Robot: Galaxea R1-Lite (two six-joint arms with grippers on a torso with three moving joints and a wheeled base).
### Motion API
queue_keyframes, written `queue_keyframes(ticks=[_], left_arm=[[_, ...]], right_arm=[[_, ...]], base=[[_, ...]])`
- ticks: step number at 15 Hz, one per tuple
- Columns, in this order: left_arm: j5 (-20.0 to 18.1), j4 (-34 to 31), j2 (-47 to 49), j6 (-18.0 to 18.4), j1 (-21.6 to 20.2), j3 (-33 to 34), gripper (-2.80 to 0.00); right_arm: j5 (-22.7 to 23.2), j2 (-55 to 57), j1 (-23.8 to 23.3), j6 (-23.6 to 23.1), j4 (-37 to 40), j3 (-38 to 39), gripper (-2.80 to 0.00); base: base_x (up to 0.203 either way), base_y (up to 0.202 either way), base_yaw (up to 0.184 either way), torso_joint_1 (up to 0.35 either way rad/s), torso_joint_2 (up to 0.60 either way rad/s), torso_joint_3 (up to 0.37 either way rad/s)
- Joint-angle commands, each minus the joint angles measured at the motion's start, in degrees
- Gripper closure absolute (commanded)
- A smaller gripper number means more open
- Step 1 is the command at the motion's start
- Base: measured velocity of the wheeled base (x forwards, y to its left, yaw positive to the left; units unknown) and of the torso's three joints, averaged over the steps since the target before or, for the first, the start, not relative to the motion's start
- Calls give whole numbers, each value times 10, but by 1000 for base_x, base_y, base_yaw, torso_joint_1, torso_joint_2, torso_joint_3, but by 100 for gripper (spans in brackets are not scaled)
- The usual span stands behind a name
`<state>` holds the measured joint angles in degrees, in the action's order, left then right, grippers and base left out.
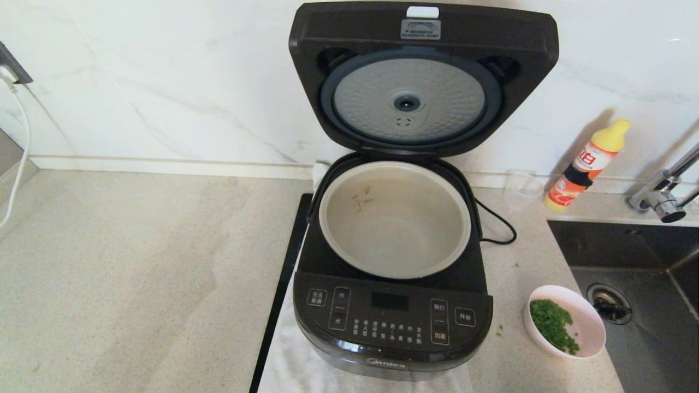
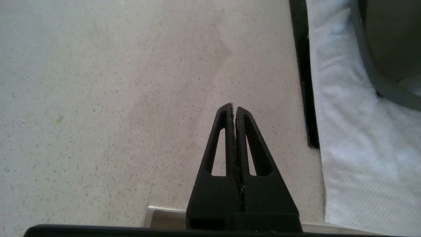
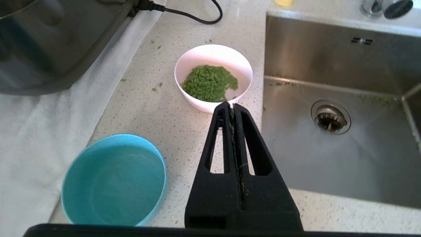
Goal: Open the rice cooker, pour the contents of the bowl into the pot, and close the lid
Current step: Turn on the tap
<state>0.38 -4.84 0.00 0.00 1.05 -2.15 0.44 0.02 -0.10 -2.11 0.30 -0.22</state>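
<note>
The rice cooker (image 1: 392, 305) sits with its lid (image 1: 423, 76) raised upright and the pot (image 1: 394, 218) bare inside. Just ahead of the right gripper (image 3: 233, 105), fingers pressed together and empty, lies the white bowl (image 3: 213, 77) of green grains. Beside it rests a blue bowl (image 3: 113, 179). The left gripper (image 2: 234, 108), clenched on nothing, hangs over the counter (image 2: 115, 98).

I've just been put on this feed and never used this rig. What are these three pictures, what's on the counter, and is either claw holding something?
The wide picture is from the robot's head; the other two look out from behind each wrist. The rice cooker stands open, lid raised, the pot empty. To its right sit a white bowl of green bits, a blue bowl, a sink and a yellow bottle. The left gripper and the right gripper are both shut, holding nothing.
</note>
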Motion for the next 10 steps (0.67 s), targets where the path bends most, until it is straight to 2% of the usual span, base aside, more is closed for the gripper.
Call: queue_keyframes(ticks=[1,3,6,8,10], left_arm=[[2,-2,-2,-4,0,-1,0],[1,-2,-2,-4,0,-1,0],[1,-2,-2,-4,0,-1,0],[1,-2,-2,-4,0,-1,0],[1,-2,-2,-4,0,-1,0]], right_arm=[[-3,0,0,-6,8,-2,0],[-4,-1,0,3,17,-5,0],[-5,2,0,-11,28,-25,0],[-4,55,0,-12,40,-102,0],[-6,154,2,-12,51,-197,0]], base=[[0,0,0,0,0,0],[0,0,0,0,0,0],[0,0,0,0,0,0],[0,0,0,0,0,0],[0,0,0,0,0,0]])
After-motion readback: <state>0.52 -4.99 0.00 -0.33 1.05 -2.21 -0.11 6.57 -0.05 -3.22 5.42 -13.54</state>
